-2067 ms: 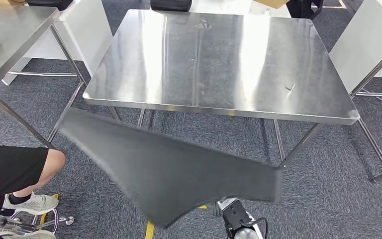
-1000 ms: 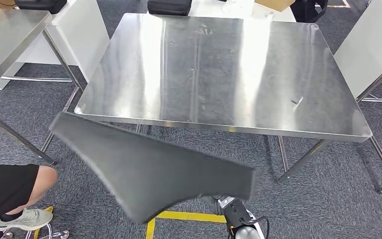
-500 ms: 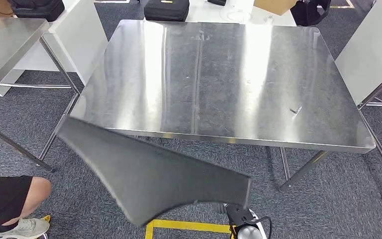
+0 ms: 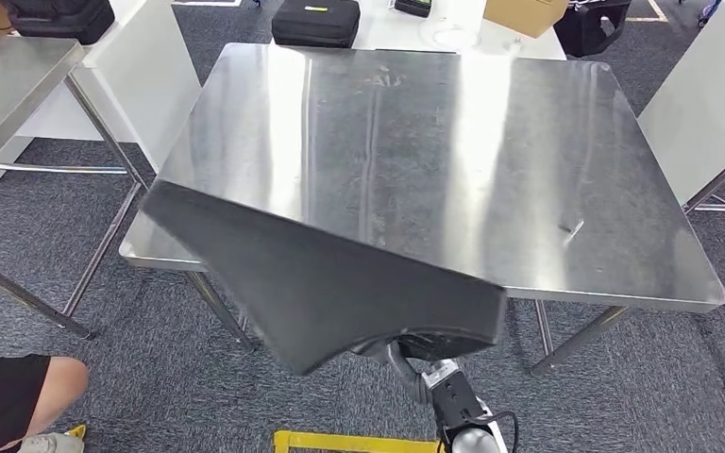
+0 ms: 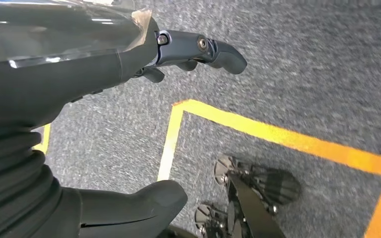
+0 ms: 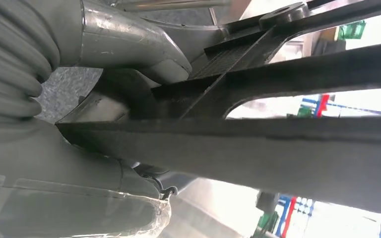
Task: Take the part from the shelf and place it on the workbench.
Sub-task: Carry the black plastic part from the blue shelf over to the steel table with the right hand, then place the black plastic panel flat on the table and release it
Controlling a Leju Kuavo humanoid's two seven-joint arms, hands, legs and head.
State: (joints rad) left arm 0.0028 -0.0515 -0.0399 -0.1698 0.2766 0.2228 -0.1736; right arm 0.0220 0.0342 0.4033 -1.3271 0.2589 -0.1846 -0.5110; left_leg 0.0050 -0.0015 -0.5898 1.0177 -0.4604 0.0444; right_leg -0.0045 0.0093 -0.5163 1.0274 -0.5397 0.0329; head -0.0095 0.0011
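A large, flat, dark grey part (image 4: 330,274) hangs tilted in the head view. Its far edge overlaps the front left corner of the steel workbench (image 4: 453,142). My right hand (image 4: 406,354) grips the part from beneath at its near edge, and the silver arm rises from below. In the right wrist view the part (image 6: 278,144) runs as a thick dark slab clamped in my right hand (image 6: 104,54). My left hand (image 5: 54,84) hangs over the carpet with its fingers (image 5: 198,47) spread and nothing in it.
A second steel table (image 4: 9,85) stands at the left, with white panels (image 4: 151,66) beside it and another white panel (image 4: 708,104) at the right. Black cases (image 4: 316,21) lie beyond the workbench. A person's knee (image 4: 19,392) is at lower left. Yellow tape (image 4: 359,442) marks the floor.
The whole view has moved closer to the workbench. The part, earlier over the carpet in front, now reaches over the bench's front left corner. The person's leg has slid toward the picture's edge.
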